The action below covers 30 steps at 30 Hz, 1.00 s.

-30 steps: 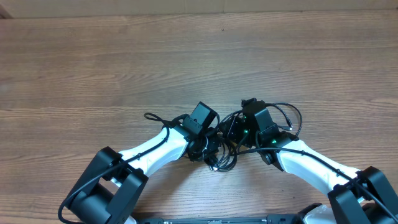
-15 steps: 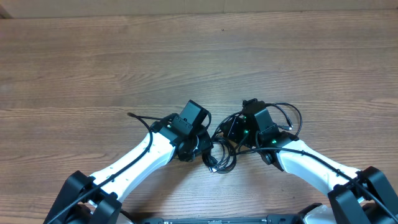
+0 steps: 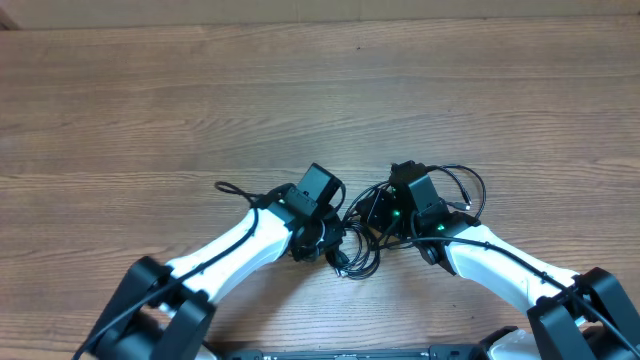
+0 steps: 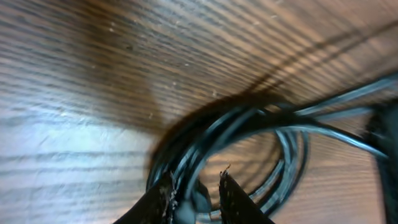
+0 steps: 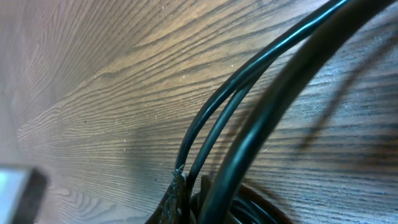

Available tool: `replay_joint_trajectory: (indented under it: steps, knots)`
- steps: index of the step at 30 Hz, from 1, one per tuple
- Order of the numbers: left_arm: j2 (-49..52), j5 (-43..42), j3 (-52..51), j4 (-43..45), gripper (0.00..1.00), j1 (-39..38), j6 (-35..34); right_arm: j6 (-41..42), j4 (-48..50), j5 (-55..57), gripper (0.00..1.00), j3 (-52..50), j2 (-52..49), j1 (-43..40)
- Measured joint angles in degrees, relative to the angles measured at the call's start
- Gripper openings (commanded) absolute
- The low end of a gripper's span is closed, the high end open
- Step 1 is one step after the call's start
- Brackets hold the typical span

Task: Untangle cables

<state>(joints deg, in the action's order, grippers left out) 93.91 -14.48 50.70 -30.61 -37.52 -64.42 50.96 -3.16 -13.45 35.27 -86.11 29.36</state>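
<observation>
Glossy black rubbery cables (image 5: 273, 106) lie on a matt, grained wooden table (image 3: 150, 100).

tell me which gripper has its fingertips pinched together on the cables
The right gripper: its tips meet on two thin strands of the cables. The left gripper shows its fingertips apart, strands lying between.

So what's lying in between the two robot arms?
The tangled bunch of black cables, resting on the wooden table; the overhead view shows it.
</observation>
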Motion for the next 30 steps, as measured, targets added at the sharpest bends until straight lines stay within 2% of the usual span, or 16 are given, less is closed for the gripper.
replay_joint_trajectory:
  steps: [7, 13, 15, 17, 25, 30]
  knots:
    - [4.28, -2.60, 0.04, 2.19, 0.24, 0.02, -0.20, -0.04, -0.02, 0.37, 0.05, 0.00, 0.00, 0.00]
    - [4.74, -3.65, 0.35, 3.21, 0.34, 0.00, -0.22, -0.02, -0.11, 0.39, 0.05, -0.02, 0.00, -0.02]
    - [4.76, -3.87, 0.42, 3.52, 0.23, 0.00, -0.39, 0.00, -0.11, 0.39, 0.05, -0.02, 0.00, -0.02]
    - [4.92, -3.80, 0.42, 3.43, 0.05, 0.00, -0.70, 0.00, -0.11, 0.39, 0.05, 0.00, 0.00, 0.00]
    - [5.66, -4.63, 0.42, 4.11, 0.04, 0.09, -0.39, -0.04, -0.13, 0.37, 0.05, -0.02, 0.00, -0.02]
    - [5.66, -6.62, 0.42, 4.04, 0.04, 2.82, -0.35, 0.02, -0.22, 0.39, 0.05, 0.00, 0.00, -0.02]
